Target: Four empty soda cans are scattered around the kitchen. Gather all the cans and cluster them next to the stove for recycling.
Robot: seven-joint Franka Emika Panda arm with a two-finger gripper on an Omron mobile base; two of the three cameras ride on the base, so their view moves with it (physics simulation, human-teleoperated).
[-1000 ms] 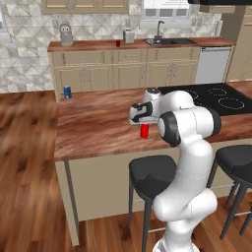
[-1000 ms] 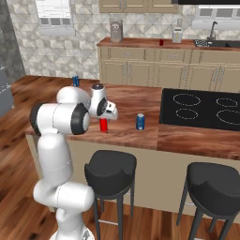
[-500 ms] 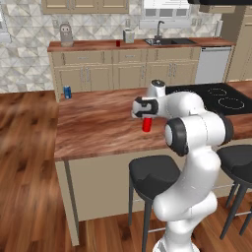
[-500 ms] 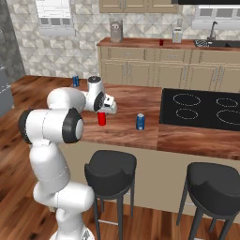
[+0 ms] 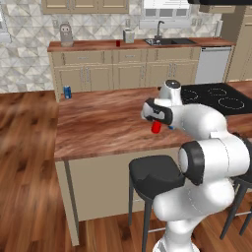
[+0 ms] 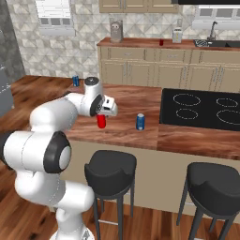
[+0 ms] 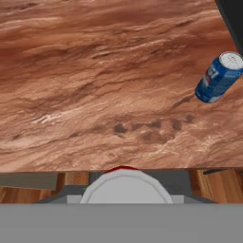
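Since a second ago, the arm has lifted its red can (image 5: 156, 127) and drawn it back toward my base, and the can now hangs just above the wood rather than resting on it. From where I stand, the bench has a broad bare stretch of reddish wood to the left of the arm, running out to its left and near edges, with the wood floor open beyond. On the right, the black stove top starts just past a blue can (image 6: 140, 121) that stands upright on the bench, near the stove's edge but not touching it. The carried can is near that blue can, with a clear gap between them. Counting cans: two red and two blue. One red is held; the second red can (image 5: 118, 43) sits on the far bench by the back wall, left of the sink (image 5: 172, 41). One blue is by the stove; the second blue can (image 5: 67, 92) stands at the island's far left corner, close to the edge. Two black stools (image 6: 111, 169) stand along the near side of the island. The end effector (image 6: 101, 117) is closed narrowly on the red can, gripping it near its top, so the can's silvery lid shows at the bottom of the hand view.
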